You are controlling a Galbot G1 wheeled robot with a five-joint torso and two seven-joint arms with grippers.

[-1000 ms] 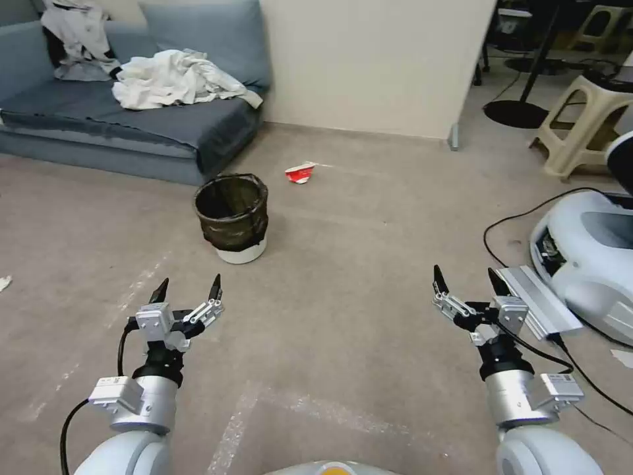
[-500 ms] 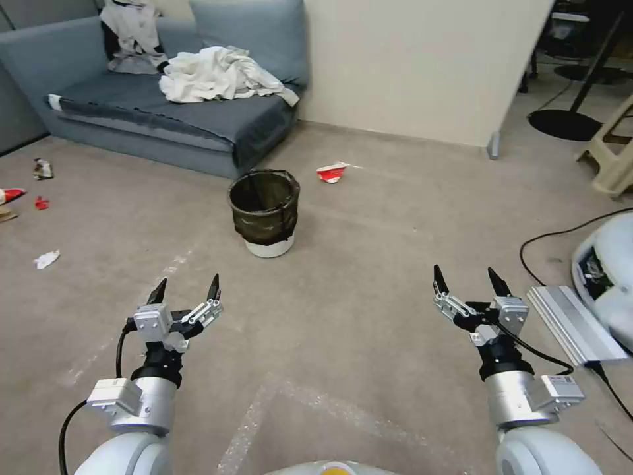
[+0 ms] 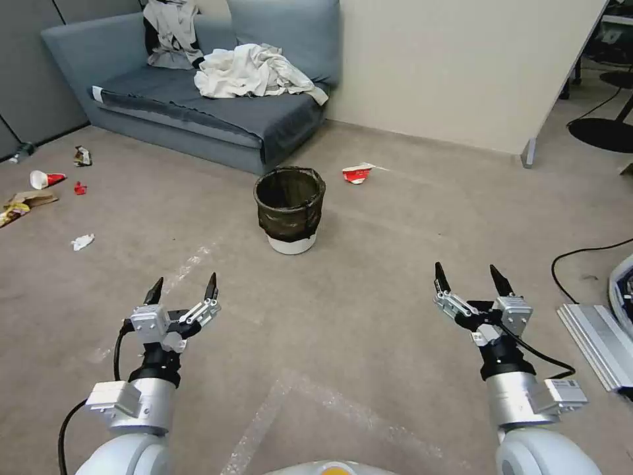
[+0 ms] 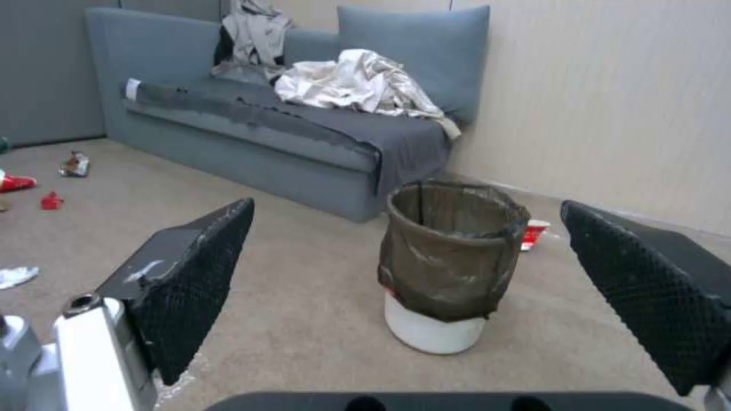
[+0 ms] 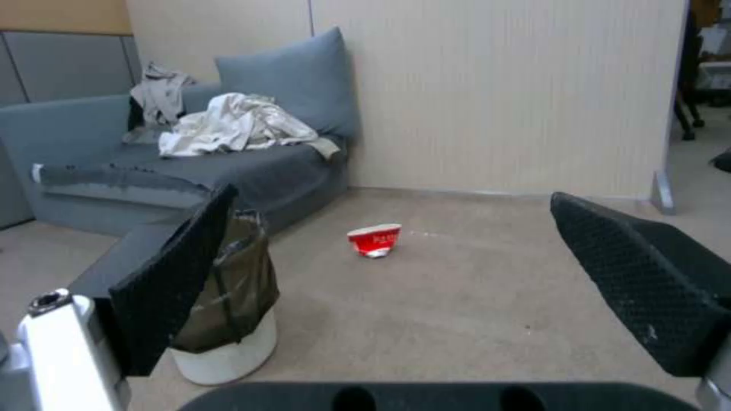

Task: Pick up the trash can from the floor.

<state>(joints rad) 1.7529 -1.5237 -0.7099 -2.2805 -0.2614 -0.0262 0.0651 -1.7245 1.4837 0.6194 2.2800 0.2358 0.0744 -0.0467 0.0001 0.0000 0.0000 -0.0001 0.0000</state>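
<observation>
Trash can (image 3: pixel 289 208) stands upright on the floor (image 3: pixel 369 277), just before the sofa (image 3: pixel 217 112), well beyond both arms. Left gripper (image 3: pixel 182 289) and right gripper (image 3: pixel 471 279) hover with fingers spread; closing in squarely first would suit the grasp.

Blue-grey sofa (image 3: pixel 211 119) (crumpled white cloth (image 3: pixel 254 71) on seat) against cream partition wall (image 3: pixel 461 66); beige carpet floor (image 3: pixel 369 277), faint tape marks.
</observation>
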